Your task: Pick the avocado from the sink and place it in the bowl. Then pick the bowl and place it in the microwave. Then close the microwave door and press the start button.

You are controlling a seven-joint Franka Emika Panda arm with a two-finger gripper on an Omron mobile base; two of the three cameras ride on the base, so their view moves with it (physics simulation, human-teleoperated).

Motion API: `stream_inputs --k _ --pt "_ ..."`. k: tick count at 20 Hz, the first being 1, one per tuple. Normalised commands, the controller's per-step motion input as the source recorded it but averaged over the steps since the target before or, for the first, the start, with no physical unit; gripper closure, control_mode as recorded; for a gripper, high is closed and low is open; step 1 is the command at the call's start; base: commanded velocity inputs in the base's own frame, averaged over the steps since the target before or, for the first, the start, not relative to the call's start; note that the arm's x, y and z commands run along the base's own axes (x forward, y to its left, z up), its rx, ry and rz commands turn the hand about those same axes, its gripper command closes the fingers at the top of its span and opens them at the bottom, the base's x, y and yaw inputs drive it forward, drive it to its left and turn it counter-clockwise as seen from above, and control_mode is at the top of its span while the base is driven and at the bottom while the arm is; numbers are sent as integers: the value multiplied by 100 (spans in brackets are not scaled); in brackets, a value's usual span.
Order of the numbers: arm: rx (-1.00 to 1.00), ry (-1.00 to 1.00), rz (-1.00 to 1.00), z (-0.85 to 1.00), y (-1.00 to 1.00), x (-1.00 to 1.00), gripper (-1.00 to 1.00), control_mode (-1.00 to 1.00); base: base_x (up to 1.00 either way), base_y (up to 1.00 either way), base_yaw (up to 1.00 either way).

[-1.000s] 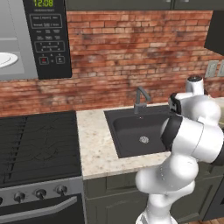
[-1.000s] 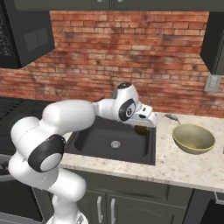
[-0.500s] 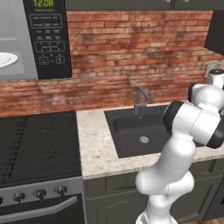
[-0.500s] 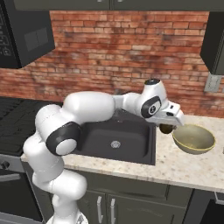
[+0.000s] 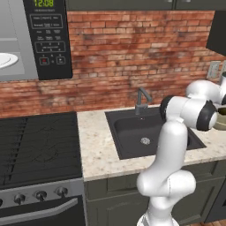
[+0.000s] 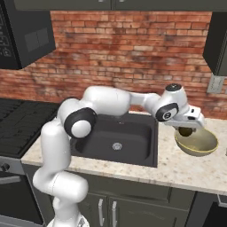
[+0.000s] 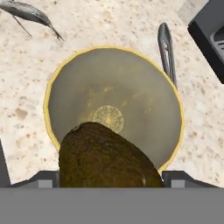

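The arm has swung right, away from the sink [image 6: 116, 135] — a second ago the claw was over the basin's far corner, and now the claw [image 6: 186, 131] hangs right above the bowl [image 6: 197, 142] on the counter. It is clamped on the avocado [image 7: 107, 158], one dark fingertip either side of the fruit, with the bowl's hollow directly beneath. So the carry looks about done; I'd say letting go comes next. Around the bowl lie a metal utensil and a small grey fish — the first just past the rim, the other further off on the counter [image 7: 30, 87]. Neither blocks the drop. The microwave [image 5: 26, 42] sits well off to the left, its white plate [image 5: 6, 61] showing inside.
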Motion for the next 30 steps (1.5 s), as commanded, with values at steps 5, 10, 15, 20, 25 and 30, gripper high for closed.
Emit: stream_inputs --k 5,10,15,20,25,30 --pt "-1 -5 14 -11 -35 37 100 -100 0 0 0" --pt "0 0 17 -36 -25 21 100 -100 0 0 0" --pt "0 1 14 -41 -9 23 100 -100 0 0 0" --pt "0 3 7 -24 -6 43 100 -100 0 0 0" --pt "0 6 6 -30 -9 41 100 -100 0 0 0" --pt "0 4 7 -31 -18 31 100 -100 0 0 0"
